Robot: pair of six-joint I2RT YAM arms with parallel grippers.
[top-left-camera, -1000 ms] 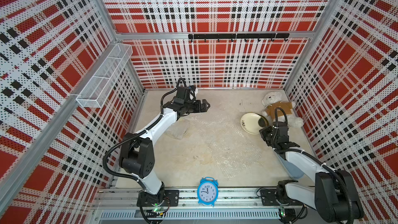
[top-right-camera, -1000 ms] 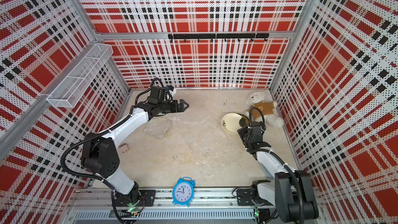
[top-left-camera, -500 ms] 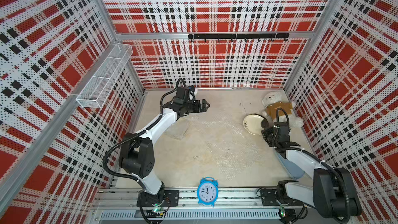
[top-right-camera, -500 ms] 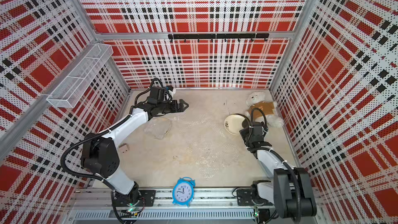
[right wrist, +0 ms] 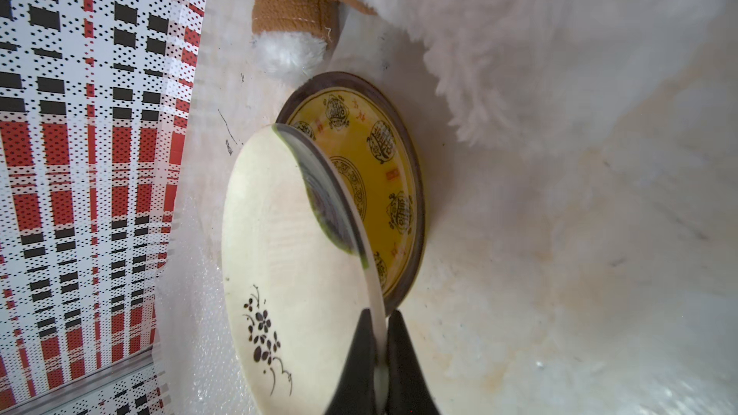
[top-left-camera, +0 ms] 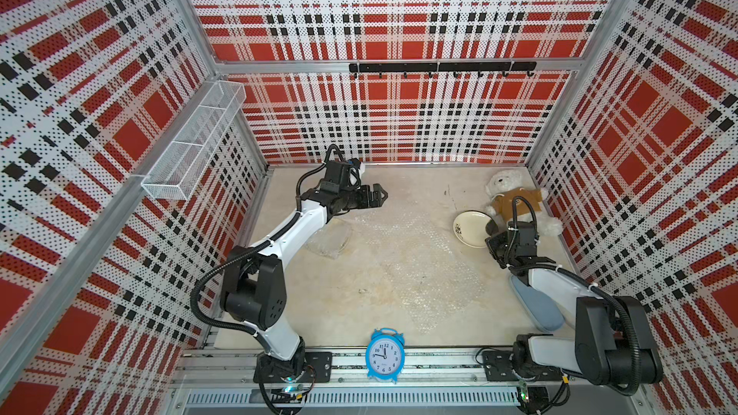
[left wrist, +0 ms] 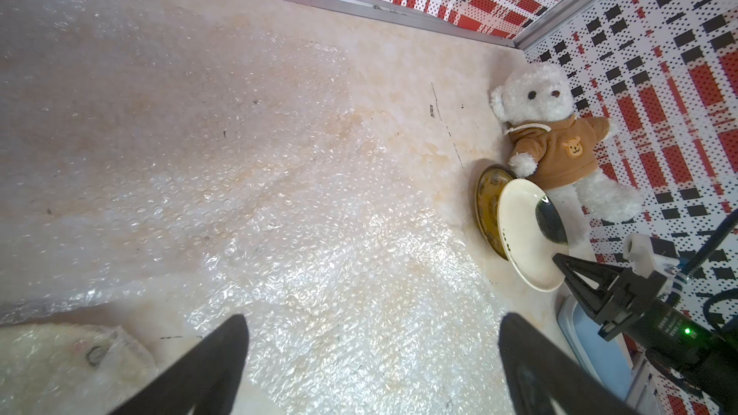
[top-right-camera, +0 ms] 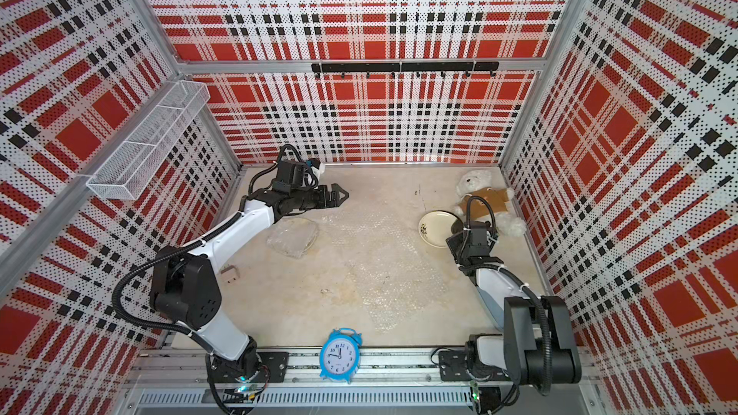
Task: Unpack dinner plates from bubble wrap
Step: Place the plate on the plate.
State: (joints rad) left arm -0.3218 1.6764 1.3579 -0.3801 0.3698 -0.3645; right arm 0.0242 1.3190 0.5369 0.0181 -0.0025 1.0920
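Beside the teddy bear (top-left-camera: 515, 197), right claw (right wrist: 379, 337) pinches cream plate (right wrist: 279, 241), likely stacking it on yellow plate (right wrist: 383, 177); left claw (left wrist: 373, 317) spread.

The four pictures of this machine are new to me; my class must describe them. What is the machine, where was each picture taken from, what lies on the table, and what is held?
Two robot arms, each with a two-fingered gripper. Two pictures look down from overhead on the booth; two come from cameras on the arms' wrists. On the table lie clear bubble wrap, a wrapped bundle, a yellow plate and a teddy bear; a blue alarm clock stands at the front edge. The right gripper pinches the rim of a cream plate, tilted above the yellow one. The left gripper is open and empty.
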